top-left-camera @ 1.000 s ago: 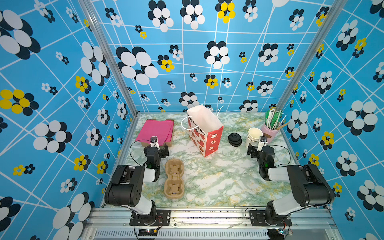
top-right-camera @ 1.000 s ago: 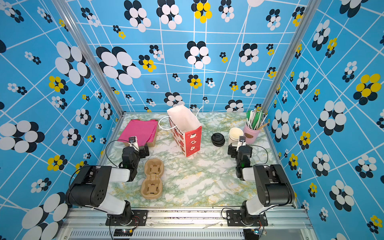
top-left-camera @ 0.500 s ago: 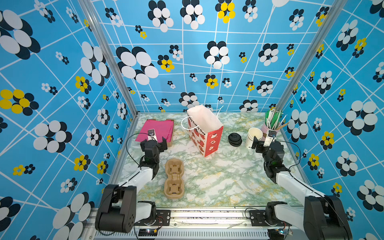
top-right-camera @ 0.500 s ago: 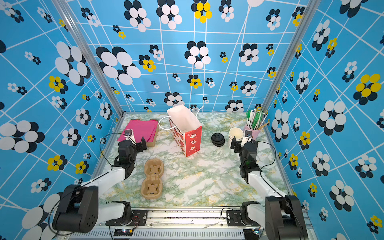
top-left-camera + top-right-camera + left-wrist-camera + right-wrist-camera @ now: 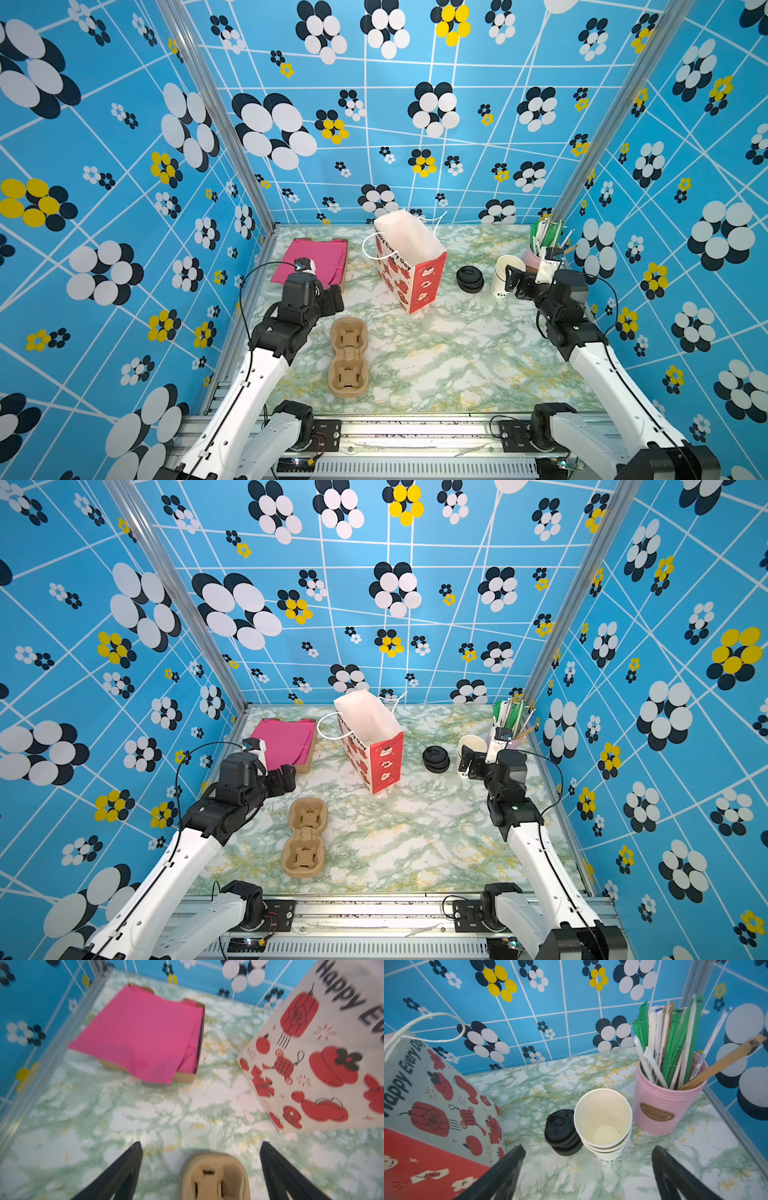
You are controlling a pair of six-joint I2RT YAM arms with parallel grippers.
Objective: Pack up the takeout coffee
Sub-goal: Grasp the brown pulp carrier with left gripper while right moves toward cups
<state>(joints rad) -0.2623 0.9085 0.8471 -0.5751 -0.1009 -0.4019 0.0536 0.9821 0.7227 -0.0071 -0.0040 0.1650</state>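
No lidded coffee in sight: far right, the cup stack (image 5: 591,1109) sits beside the black lids (image 5: 560,1130). My left gripper (image 5: 201,1144) and right gripper (image 5: 588,1148) gape, empty. Light, crushable paper, so I'd pinch mid-wall, gently.

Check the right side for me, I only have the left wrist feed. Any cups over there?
Observer: Yes. A stack of lidless white paper cups stands upright near the table's back right corner.
Operator: Lids?
Observer: A stack of black lids sits right beside the cups, on the side toward the bag. None is on a cup.
Operator: Right claw?
Observer: The right claw is open and empty, pointed at the cup stack but not gripping it.
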